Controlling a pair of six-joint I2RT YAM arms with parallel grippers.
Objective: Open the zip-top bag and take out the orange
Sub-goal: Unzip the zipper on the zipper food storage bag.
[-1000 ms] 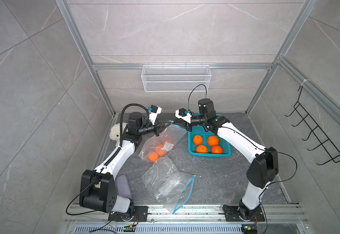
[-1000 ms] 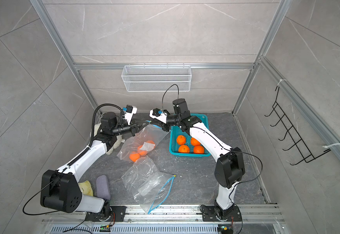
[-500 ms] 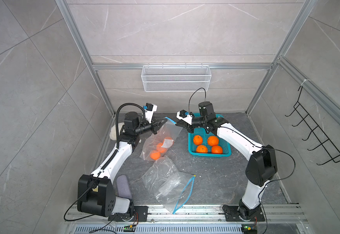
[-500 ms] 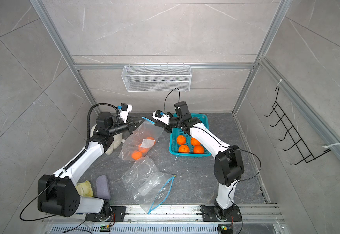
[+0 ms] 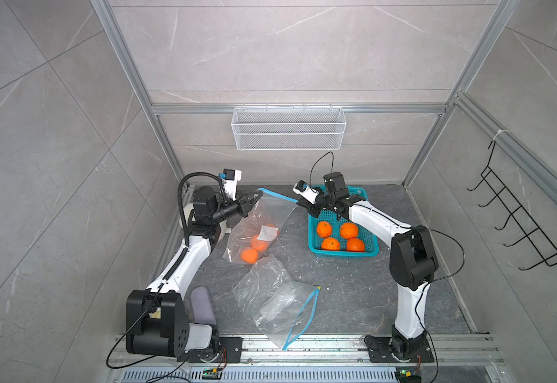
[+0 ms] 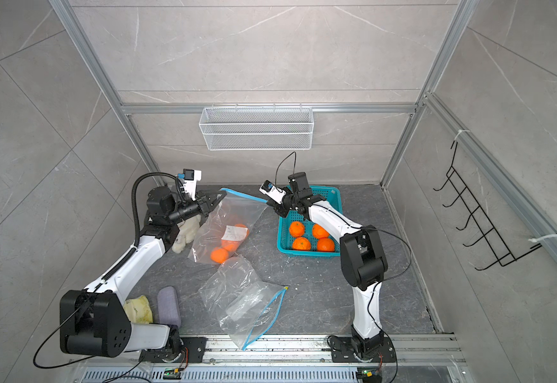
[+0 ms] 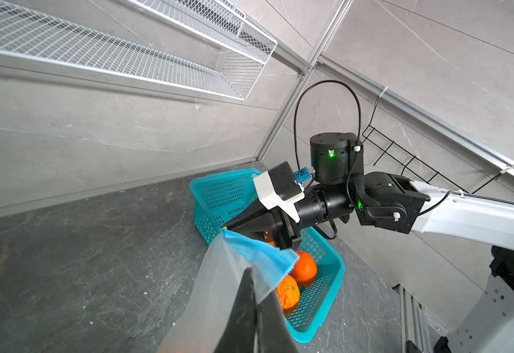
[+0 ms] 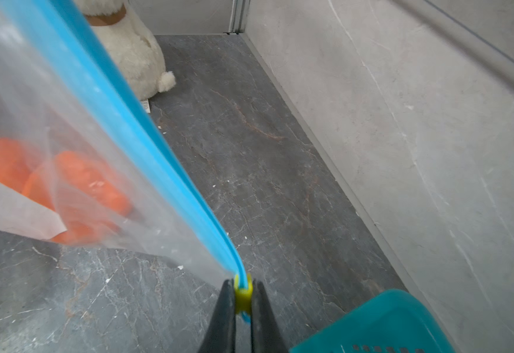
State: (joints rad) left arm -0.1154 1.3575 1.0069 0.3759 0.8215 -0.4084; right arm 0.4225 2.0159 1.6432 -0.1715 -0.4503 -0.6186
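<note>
- The left pincer [image 5: 250, 202] is pinched tight with no gap showing between its tips. It grips one top corner of the zip-top bag [image 5: 257, 228], and the left wrist view shows film and blue edge squeezed between the dark tips.
- The right pincer [image 8: 243, 290] is drawn nearly closed on the yellow slider [image 8: 243, 294], which sits at the other end of the blue zip strip [image 5: 275, 195].
- The strip runs taut between the two pincers, raised above the tabletop [image 5: 336, 298]. I cannot tell whether the zip is parted or sealed along its length.
- The bag hangs down from the strip, and three bagged oranges [image 5: 249, 255] sit low inside it beside a white paper slip [image 5: 268, 232]. I cannot tell whether the bottom of the bag rests on the tabletop.
- A teal basket [image 5: 343, 253] stands just beside the right pincer and holds four loose oranges [image 5: 324, 228] clustered together.
- A second clear bag [image 5: 270, 298] with a blue zip lies crumpled and flat on the tabletop, nearer the arm bases. It holds no fruit.
- A white plush toy [image 6: 187, 232] sits by the left arm, near the side wall.
- A white wire basket [image 5: 288, 132] is mounted on the back wall.
</note>
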